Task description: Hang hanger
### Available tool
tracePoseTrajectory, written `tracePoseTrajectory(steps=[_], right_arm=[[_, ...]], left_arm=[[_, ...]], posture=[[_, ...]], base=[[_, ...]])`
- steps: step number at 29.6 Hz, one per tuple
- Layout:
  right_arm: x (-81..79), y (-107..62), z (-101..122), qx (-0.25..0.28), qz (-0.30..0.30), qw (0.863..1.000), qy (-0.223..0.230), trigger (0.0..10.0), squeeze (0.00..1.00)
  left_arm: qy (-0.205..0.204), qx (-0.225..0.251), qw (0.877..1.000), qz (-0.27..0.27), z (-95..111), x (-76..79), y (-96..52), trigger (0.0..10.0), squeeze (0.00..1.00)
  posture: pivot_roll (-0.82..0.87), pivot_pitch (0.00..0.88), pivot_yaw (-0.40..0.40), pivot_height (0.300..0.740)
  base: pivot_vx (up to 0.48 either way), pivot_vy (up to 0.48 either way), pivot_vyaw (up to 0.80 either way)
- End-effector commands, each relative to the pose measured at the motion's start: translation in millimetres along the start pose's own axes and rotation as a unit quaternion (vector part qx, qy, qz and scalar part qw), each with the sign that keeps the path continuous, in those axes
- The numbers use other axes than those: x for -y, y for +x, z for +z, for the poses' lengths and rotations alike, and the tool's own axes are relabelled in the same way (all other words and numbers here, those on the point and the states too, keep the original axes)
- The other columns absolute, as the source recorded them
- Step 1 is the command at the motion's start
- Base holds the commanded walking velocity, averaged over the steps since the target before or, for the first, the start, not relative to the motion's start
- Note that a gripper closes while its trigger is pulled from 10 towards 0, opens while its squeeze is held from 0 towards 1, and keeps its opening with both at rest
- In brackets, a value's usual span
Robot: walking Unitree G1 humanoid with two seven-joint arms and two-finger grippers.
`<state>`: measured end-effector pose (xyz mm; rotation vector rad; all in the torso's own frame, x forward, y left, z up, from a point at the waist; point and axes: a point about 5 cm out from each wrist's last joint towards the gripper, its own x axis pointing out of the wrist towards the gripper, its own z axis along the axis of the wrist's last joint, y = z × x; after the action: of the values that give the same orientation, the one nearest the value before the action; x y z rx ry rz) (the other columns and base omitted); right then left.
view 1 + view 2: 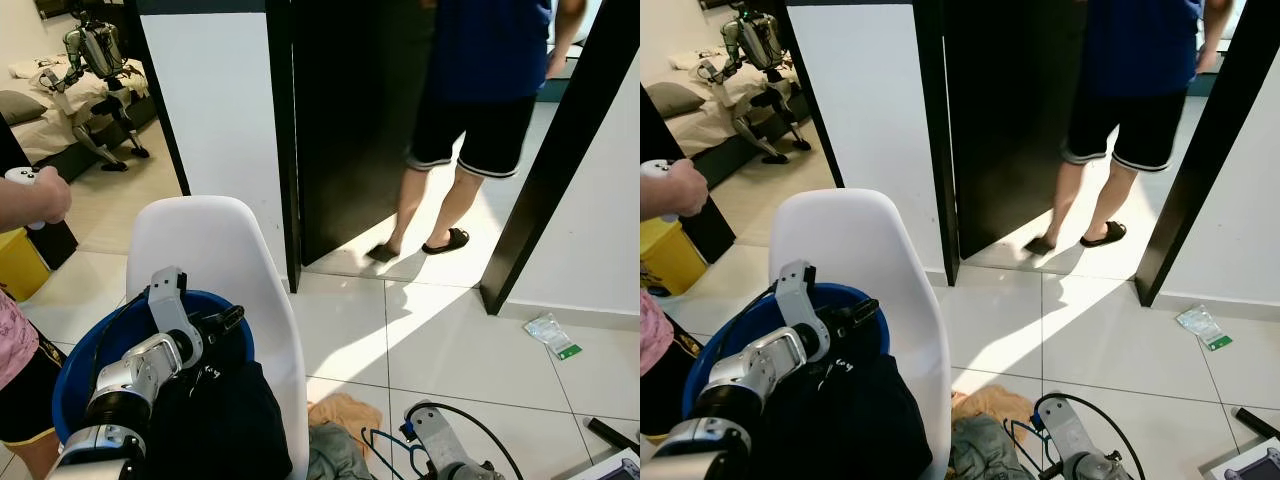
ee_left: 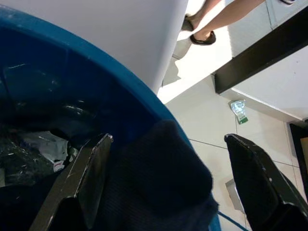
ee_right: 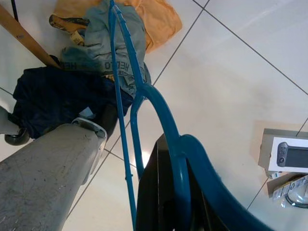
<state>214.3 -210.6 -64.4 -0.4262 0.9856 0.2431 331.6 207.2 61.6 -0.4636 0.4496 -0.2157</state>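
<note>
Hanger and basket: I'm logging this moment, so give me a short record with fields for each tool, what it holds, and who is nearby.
left tool: open, over dark clothes in the blue basket
right tool: shut on the blue hanger, low above the floor
basket: on the white chair
floor: pile of clothes on the tiles
people: one standing in the doorway; a hand at the robot's left holds a white controller

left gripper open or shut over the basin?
Open. In the left wrist view the two fingers stand wide apart over dark clothing in the blue basin, gripping nothing.
</note>
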Motion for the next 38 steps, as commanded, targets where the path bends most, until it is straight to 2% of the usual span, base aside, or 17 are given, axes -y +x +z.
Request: tracePoseTrajectory(steps=[1,2,10,11,12,14,15,21,30,31,32,33,35,36,38], right_arm=[[-1.9,0.5,2,-0.001,0.003,1.000,-0.004,10.0,0.00],[-1.7,0.4,1,-0.001,0.002,1.000,-0.004,10.0,0.00],[-1.1,0.2,0,-0.004,0.001,1.000,-0.006,10.0,0.00],[-1.0,0.2,0,-0.004,0.001,1.000,-0.006,10.0,0.00],[-0.9,0.2,0,-0.005,0.000,1.000,-0.006,10.0,0.00],[-0.9,0.2,0,-0.005,0.000,1.000,-0.006,10.0,0.00],[-0.9,0.3,0,-0.005,-0.001,1.000,-0.006,10.0,0.00],[-0.8,0.4,1,-0.005,-0.001,1.000,-0.007,10.0,0.00],[-1.9,0.8,2,-0.004,-0.003,1.000,-0.007,10.0,0.00],[-2.2,0.9,3,-0.003,-0.003,1.000,-0.006,10.0,0.00],[-2.7,1.0,3,-0.003,-0.004,1.000,-0.006,10.0,0.00],[-2.7,1.0,3,-0.003,-0.004,1.000,-0.006,10.0,0.00],[-3.2,1.2,5,-0.001,-0.005,1.000,-0.004,10.0,0.00],[-3.2,1.2,5,-0.001,-0.005,1.000,-0.004,10.0,0.00],[-3.3,1.3,5,0.000,-0.005,1.000,-0.004,10.0,0.00]], left_arm=[[0.007,-0.006,1.000,0.009,0,-6.2,-2.0,10.0,1.00],[0.007,-0.017,1.000,-0.001,-3,-6.1,-1.7,10.0,0.00],[-0.005,-0.052,0.997,-0.052,-11,-1.5,-2.2,10.0,0.00],[-0.009,-0.059,0.996,-0.064,-13,-0.1,-2.8,7.3,0.00],[-0.009,-0.065,0.995,-0.076,-16,1.2,-3.3,2.7,0.00],[-0.009,-0.065,0.995,-0.076,-16,1.2,-3.3,2.7,0.00],[-0.007,-0.073,0.993,-0.096,-18,3.1,-4.1,0.0,0.00],[-0.001,-0.074,0.989,-0.125,-15,5.1,-5.1,0.0,0.00],[0.011,-0.047,0.990,-0.129,6,1.7,-8.1,0.0,0.00],[0.012,-0.033,0.991,-0.129,13,1.2,-9.1,0.0,0.00],[0.008,0.007,0.991,-0.130,32,2.5,-11.7,0.0,0.00],[0.008,0.007,0.991,-0.130,32,2.5,-11.7,0.0,0.00],[0.009,0.115,0.984,-0.133,83,12.8,-23.2,0.0,0.00],[0.009,0.115,0.984,-0.133,83,12.8,-23.2,0.0,0.00],[0.013,0.206,0.966,-0.155,125,33.3,-40.6,0.0,0.00]], posture=[[-0.04,0.043,0.009,0.740],[-0.05,0.045,0.008,0.740],[-0.04,0.052,0.003,0.740],[-0.04,0.051,0.003,0.740],[-0.04,0.051,0.004,0.740],[-0.04,0.051,0.004,0.740],[-0.04,0.050,0.005,0.740],[-0.04,0.044,0.009,0.740],[-0.04,0.036,0.015,0.740],[-0.04,0.032,0.020,0.740],[-0.03,0.029,0.022,0.740],[-0.03,0.029,0.022,0.740],[-0.03,0.025,0.023,0.740],[-0.03,0.025,0.023,0.740],[-0.02,0.022,0.021,0.740]], base=[[0.000,0.000,0.00],[0.000,0.000,0.00],[0.000,0.000,0.00],[0.000,0.000,0.00],[0.000,0.000,0.00],[0.000,0.000,0.00],[0.000,0.000,0.00],[0.000,0.000,0.00],[0.000,0.000,0.00],[0.000,0.000,0.00],[0.000,0.000,0.00],[0.000,0.000,0.00],[0.000,0.000,0.00],[0.000,0.000,0.00],[0.000,0.000,0.00]])
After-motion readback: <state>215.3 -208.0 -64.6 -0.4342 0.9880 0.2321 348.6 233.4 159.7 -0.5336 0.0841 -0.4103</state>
